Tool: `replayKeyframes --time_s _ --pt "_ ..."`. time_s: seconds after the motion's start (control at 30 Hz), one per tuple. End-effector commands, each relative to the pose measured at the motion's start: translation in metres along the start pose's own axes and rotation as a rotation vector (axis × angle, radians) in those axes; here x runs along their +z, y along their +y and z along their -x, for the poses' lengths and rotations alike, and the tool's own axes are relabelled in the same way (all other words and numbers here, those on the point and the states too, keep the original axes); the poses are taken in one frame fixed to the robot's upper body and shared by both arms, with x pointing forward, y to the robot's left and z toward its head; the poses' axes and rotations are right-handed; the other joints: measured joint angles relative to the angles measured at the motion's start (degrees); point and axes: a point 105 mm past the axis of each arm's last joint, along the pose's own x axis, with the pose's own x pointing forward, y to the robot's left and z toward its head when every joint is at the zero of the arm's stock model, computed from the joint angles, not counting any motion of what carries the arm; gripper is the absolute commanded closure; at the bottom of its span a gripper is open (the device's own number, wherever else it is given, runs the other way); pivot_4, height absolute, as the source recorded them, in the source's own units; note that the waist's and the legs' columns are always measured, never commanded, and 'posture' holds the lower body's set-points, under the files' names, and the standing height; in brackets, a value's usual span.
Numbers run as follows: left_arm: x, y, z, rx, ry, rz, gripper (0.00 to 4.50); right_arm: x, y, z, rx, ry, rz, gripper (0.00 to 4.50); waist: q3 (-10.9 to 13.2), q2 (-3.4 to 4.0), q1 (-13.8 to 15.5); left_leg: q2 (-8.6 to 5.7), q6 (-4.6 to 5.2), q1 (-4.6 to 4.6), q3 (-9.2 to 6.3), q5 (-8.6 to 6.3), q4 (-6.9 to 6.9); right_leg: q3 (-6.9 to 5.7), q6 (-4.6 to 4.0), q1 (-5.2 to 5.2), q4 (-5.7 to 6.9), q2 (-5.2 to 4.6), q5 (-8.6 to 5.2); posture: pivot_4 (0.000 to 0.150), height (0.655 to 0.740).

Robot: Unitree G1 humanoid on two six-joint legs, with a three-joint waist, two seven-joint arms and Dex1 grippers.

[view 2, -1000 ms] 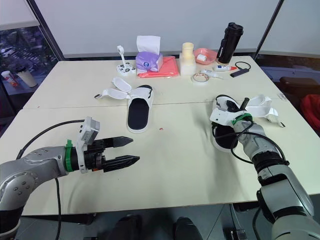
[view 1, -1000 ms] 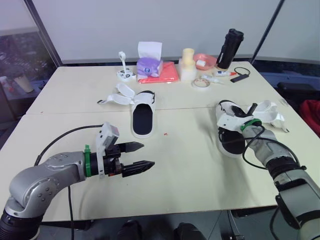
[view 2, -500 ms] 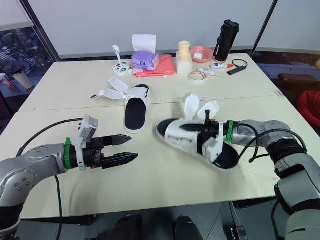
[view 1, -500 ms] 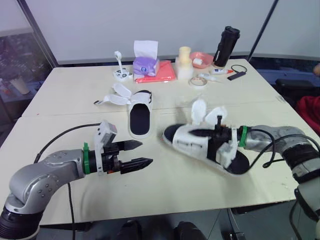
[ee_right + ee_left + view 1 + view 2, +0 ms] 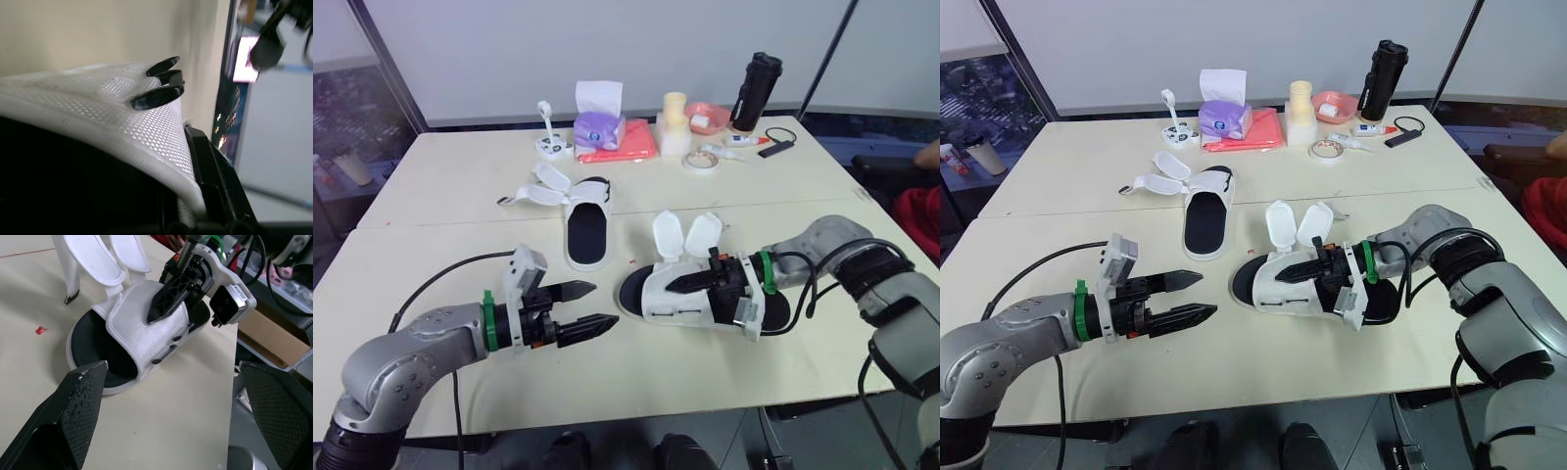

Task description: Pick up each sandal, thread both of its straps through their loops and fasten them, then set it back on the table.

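Inspecting the table (image 5: 705,392), I find two white sandals with black soles.

Right pincer (image 5: 1295,274): pinching the held sandal (image 5: 677,305) by its upper. One black finger lies along the top of the upper, and the fabric runs between my fingers in the right wrist view. This sandal sits near the middle of the table, toe pointing left. I cannot tell whether its sole touches the surface or hangs just above it. Its two straps (image 5: 668,235) stand upright on the far side, side by side, both unfastened.

Left pincer (image 5: 599,304): spread, holding nothing. It hovers over the near left of the table with its fingertips aimed right at the toe of the held sandal, close to it but apart. In the left wrist view the toe lies just beyond my fingertips, close to the tip of the left-hand finger.

Far sandal (image 5: 590,235): flat on the table, left of centre and farther away, apart from both pincers. Its straps lie open, spread out to its left.

Far edge: tissue box (image 5: 599,127), tape roll (image 5: 703,162) and black bottle (image 5: 756,91), well apart from both sandals.
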Motion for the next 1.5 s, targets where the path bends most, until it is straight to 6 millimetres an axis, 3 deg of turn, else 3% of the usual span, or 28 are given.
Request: replayKeyframes --time_s 0.03,0.2,0.3,0.53,0.73,0.9,1.1,1.33,1.5 --pt "0.007 -0.008 -0.004 -0.029 -0.034 -0.033 0.0 0.006 -0.004 -0.002 -0.047 -0.09 0.067 4.48 0.0 0.0 0.0 -0.01 -0.01 0.0 0.0 0.0 0.0 0.0 0.0 -0.03 0.02 0.0 0.0 0.15 0.74" --pt "0.005 -0.008 -0.006 -0.034 -0.035 -0.025 0.0 -0.003 0.001 -0.002 -0.071 -0.088 0.101 4.48 0.0 -0.01 -0.1 -0.05 -0.04 0.0 0.02 0.03 -0.02 0.02 -0.08 -0.13 0.27 0.01 -0.04 0.15 0.74" --pt "0.001 -0.001 -0.006 -0.014 -0.026 -0.042 0.0 -0.008 0.003 -0.001 -0.07 -0.06 0.089 3.44 0.0 -0.02 -0.1 -0.06 -0.07 0.02 0.01 0.05 -0.02 0.02 -0.08 -0.13 0.32 0.03 -0.04 0.15 0.74" --pt "-0.008 0.017 -0.01 -0.064 0.04 -0.138 0.0 -0.008 0.004 0.007 -0.102 -0.016 0.077 0.04 0.0 -0.02 0.0 -0.1 -0.06 0.05 -0.03 0.05 -0.04 -0.02 -0.08 -0.1 0.33 0.02 -0.04 0.15 0.74" --pt "-0.011 0.047 -0.02 -0.126 0.117 -0.31 0.0 -0.019 0.0 0.028 -0.126 0.154 0.036 0.04 0.0 -0.02 0.1 -0.14 -0.05 0.05 -0.01 0.05 -0.06 -0.02 -0.08 -0.12 0.34 0.02 -0.04 0.15 0.74" --pt "-0.014 0.06 -0.037 -0.212 0.162 -0.404 0.0 -0.016 0.01 0.052 -0.103 0.3 -0.037 0.04 0.0 -0.02 0.1 -0.16 -0.02 0.03 0.2 0.03 -0.06 -0.02 -0.08 -0.11 0.32 0.02 -0.05 0.15 0.74" --pt "-0.016 0.05 -0.062 -0.362 0.183 -0.427 0.0 -0.024 0.016 0.083 -0.09 0.527 -0.091 0.04 0.0 -0.02 -0.3 -0.14 0.0 0.02 0.28 0.03 -0.04 0.01 -0.08 -0.11 0.32 0.03 -0.05 0.15 0.74" --pt "-0.032 0.043 -0.073 -0.433 0.244 -0.42 0.0 -0.034 0.015 0.115 -0.093 0.751 -0.134 0.04 0.0 -0.02 -0.2 -0.07 0.02 0.03 0.37 0.04 -0.01 0.07 -0.08 -0.11 0.32 0.08 -0.05 0.15 0.74" --pt "-0.028 0.045 -0.067 -0.415 0.219 -0.381 2.29 -0.032 0.01 0.12 -0.108 0.79 -0.156 0.0 0.0 -0.02 -0.2 -0.06 0.04 0.03 0.35 0.05 0.0 0.06 -0.08 -0.09 0.32 0.09 -0.05 0.15 0.74"
